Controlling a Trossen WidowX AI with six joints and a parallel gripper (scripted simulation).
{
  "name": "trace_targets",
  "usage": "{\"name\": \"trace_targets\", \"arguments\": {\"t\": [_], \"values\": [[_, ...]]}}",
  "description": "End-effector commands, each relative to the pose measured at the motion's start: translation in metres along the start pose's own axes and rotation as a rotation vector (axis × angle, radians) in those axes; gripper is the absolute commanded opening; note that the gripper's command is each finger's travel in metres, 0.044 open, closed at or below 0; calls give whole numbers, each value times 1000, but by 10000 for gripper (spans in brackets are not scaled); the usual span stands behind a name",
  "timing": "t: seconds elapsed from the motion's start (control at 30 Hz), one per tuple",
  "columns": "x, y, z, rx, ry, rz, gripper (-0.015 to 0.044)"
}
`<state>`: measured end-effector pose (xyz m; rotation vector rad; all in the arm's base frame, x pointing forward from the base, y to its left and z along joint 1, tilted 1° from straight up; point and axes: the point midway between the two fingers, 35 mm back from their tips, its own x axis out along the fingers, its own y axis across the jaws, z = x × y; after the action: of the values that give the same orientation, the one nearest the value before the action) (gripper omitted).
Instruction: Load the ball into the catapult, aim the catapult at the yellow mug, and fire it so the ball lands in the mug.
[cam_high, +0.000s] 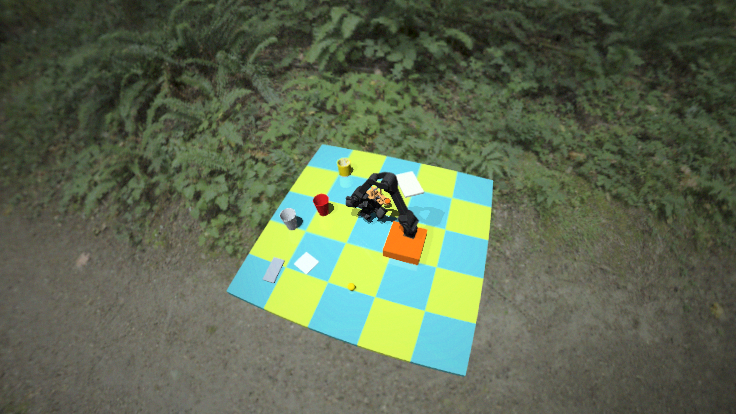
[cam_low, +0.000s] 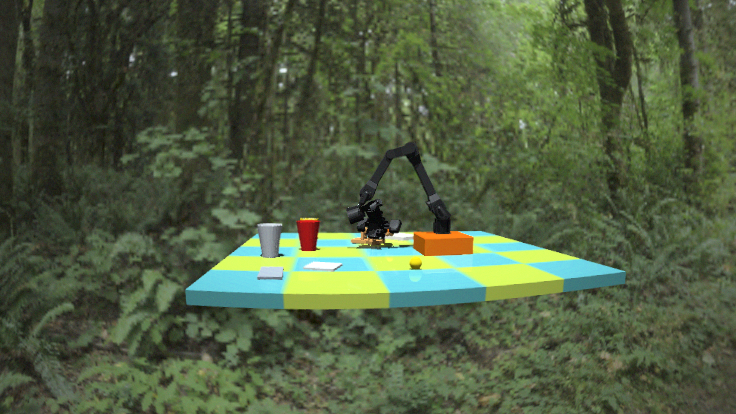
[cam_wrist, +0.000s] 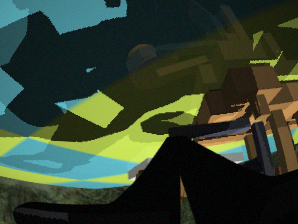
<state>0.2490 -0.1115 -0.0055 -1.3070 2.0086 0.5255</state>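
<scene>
Gripper (cam_high: 374, 212) (cam_low: 376, 236) (cam_wrist: 174, 144) is sitting shut and empty at 1 catapult (cam_high: 371, 194) (cam_low: 364, 240) (cam_wrist: 286, 107), with 1 orange ball (cam_high: 387, 201) lying beside it. 1 yellow mug (cam_high: 343, 167) (cam_low: 308, 219) is standing near the board's (cam_high: 452, 303) (cam_low: 334, 300) edge, well apart.

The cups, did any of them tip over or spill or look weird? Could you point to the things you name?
No. The yellow mug (cam_high: 343, 168) (cam_low: 308, 218), red cup (cam_high: 322, 207) (cam_low: 308, 236) and gray cup (cam_high: 290, 220) (cam_low: 269, 241) all stand upright, and no spill shows. From the side, yellow peeks over the red cup only because the mug is behind it.
</scene>
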Motion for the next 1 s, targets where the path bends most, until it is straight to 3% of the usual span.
{"name": "trace_targets", "arguments": {"t": [0.0,0.23,0.53,0.73,0.77,0.97], "values": [[6,2,5,-5,3,1,0],[15,3,16,-5,2,1,0],[-103,-3,-23,-1,-4,-5,0],[-115,0,-30,0,-3,-5,0],[-96,-5,-20,0,-4,-9,26],[-100,-29,-18,161,-95,4,184]]}}
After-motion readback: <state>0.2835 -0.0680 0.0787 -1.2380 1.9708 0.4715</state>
